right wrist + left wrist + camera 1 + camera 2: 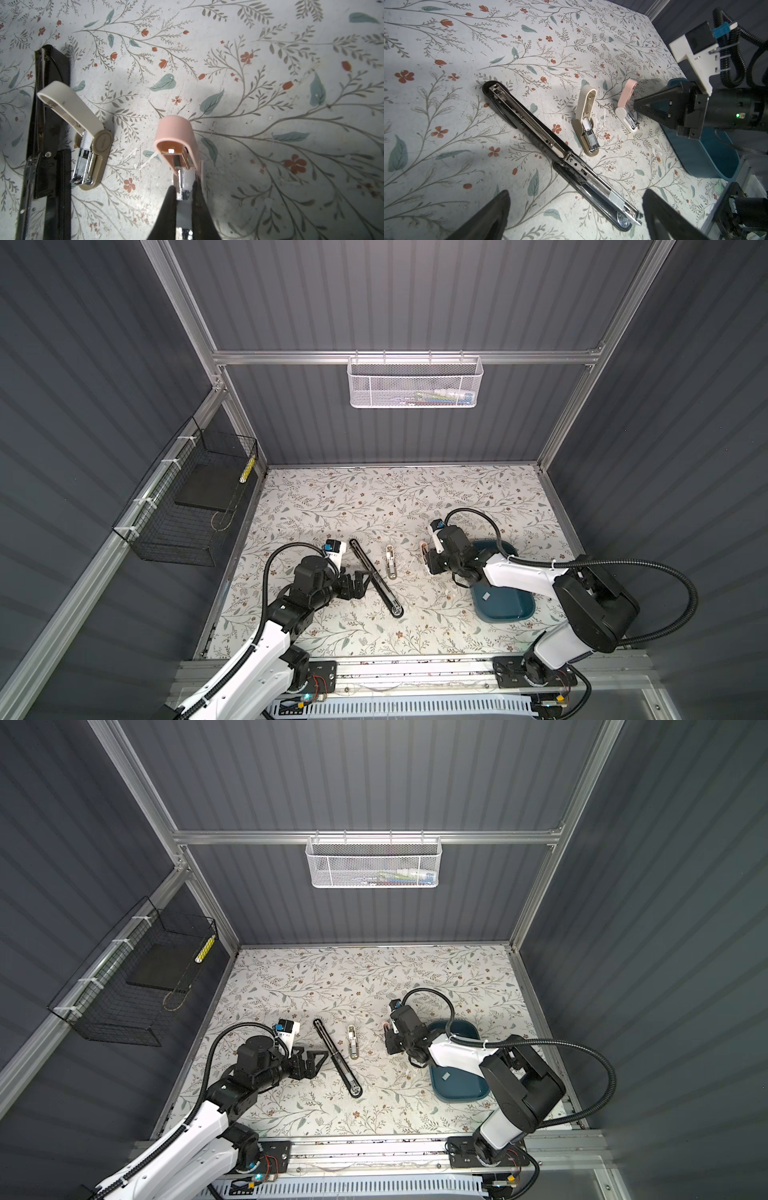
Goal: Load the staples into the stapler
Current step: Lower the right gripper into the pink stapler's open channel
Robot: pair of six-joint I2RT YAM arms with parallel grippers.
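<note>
My right gripper (pixel 184 187), at three o'clock, pinches the small pink plastic stapler's (pixel 176 133) chrome tray; staples, perhaps skewed inside, could jam.

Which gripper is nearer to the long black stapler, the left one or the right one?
Left. The left gripper is open, with its fingers on either side of one end of the long black stapler. The right gripper is farther, past the beige stapler, shut on the pink stapler.

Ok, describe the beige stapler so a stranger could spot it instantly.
On the floral tabletop, look between the long black stapler and the blue tray. Two small staplers lie open there; it is the beige one beside the black stapler, not the pink one.
</note>
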